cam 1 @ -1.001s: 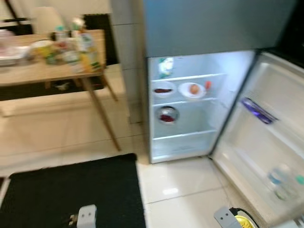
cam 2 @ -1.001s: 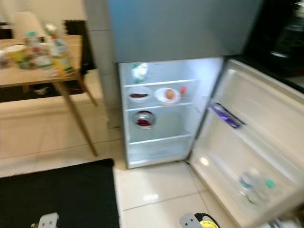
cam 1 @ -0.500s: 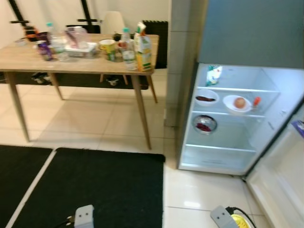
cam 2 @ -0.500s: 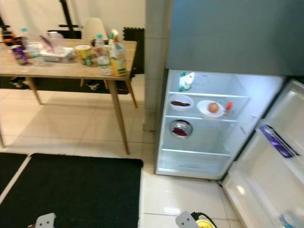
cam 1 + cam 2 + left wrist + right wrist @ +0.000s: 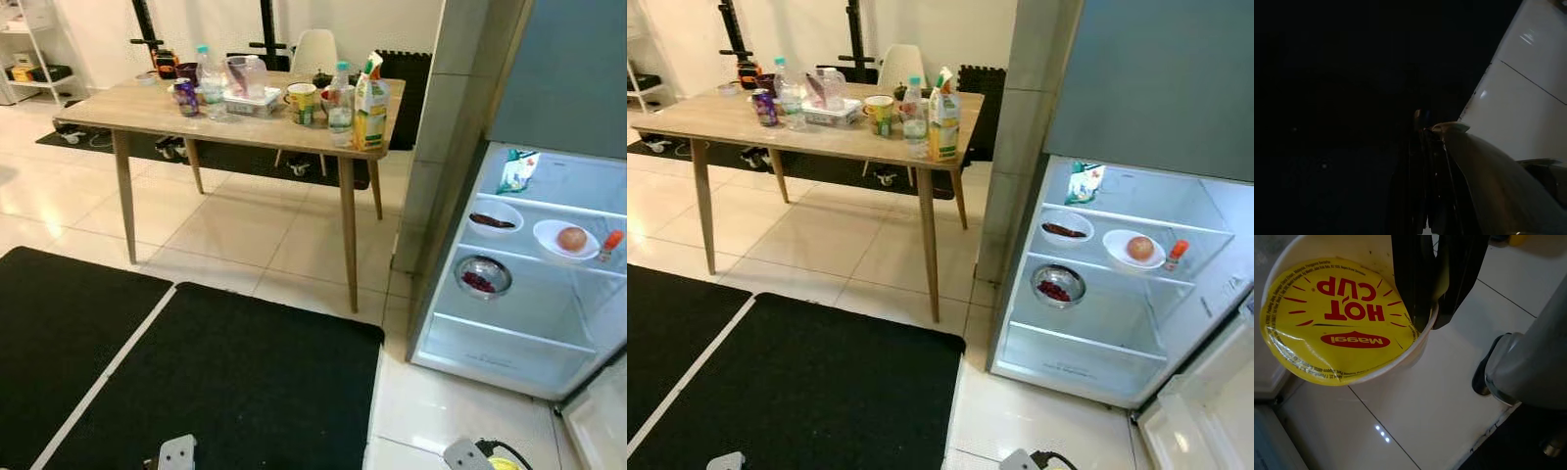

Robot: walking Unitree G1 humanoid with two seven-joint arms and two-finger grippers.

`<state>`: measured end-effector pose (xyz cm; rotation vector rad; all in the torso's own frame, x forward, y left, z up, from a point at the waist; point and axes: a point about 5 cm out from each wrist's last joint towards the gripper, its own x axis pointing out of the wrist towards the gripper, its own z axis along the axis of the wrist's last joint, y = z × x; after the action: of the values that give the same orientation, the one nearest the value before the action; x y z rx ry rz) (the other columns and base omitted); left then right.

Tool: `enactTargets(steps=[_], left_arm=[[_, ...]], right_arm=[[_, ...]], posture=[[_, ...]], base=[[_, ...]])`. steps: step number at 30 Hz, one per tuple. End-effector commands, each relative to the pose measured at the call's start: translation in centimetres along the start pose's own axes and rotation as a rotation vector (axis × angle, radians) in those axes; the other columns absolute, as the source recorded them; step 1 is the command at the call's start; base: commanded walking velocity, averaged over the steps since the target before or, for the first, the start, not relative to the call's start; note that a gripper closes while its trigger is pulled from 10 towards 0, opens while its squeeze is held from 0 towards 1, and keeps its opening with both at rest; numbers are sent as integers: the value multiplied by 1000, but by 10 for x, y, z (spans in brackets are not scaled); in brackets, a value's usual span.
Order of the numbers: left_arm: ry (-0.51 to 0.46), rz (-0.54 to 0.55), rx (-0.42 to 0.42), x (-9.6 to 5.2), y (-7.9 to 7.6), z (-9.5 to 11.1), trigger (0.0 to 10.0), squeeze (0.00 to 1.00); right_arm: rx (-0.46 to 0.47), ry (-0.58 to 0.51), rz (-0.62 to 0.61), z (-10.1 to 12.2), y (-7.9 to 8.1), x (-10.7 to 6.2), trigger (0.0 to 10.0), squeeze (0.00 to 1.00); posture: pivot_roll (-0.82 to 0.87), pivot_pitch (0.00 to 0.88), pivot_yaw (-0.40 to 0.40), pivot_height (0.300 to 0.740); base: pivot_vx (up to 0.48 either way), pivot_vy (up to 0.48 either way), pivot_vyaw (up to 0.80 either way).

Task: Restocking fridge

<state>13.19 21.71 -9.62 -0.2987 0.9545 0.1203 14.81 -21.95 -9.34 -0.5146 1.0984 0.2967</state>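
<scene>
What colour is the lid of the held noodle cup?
Yellow with red lettering, clearest in the right wrist view.

A table stands left of the open fridge, mats before it.

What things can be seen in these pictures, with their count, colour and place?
wooden table: 1, light brown, left of the fridge
juice carton: 1, green and yellow, on the table's near right corner
water bottles: 2, clear, on the table
mug: 1, yellow, on the table
can: 1, purple, on the table
fridge: 1, grey, open, on the right
bowls: 2, white, upper shelf
metal bowl: 1, silver, lower shelf
floor mats: 2, black, on the tiles
Maggi Hot Cup: 1, yellow lid, held over the tiles
right tool: shut on the cup's rim
left tool: dark, hanging over the mat
</scene>
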Motion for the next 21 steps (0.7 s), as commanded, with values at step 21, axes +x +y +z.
enactTargets(steps=[21], left_arm=[[9,25,-20,0,0,-4,10000,0]], right_arm=[[1,22,-6,-5,0,-1,10000,0]], posture=[[-80,4,-12,740]], base=[[0,-156,0]])
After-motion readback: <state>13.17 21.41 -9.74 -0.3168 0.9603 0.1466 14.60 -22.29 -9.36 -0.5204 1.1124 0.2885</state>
